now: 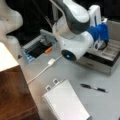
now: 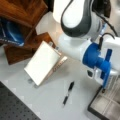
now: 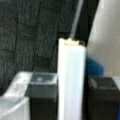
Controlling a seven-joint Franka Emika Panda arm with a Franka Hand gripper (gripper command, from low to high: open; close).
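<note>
The gripper (image 3: 71, 100), fingers (image 3: 41, 100) pinching a white upright block (image 3: 71, 75), hung over the metal tray (image 1: 105, 66).

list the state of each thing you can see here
gripper: high over the grey tray, a white upright block held in it
grey tray: on the table, open-topped
pen: lying flat, untouched
notepad: closed, flat
white cable: loose across the table

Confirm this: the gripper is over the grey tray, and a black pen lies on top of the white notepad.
Not quite. The gripper is over the grey tray, but the black pen lies on the table beside the white notepad, apart from it, as both front views show.
</note>
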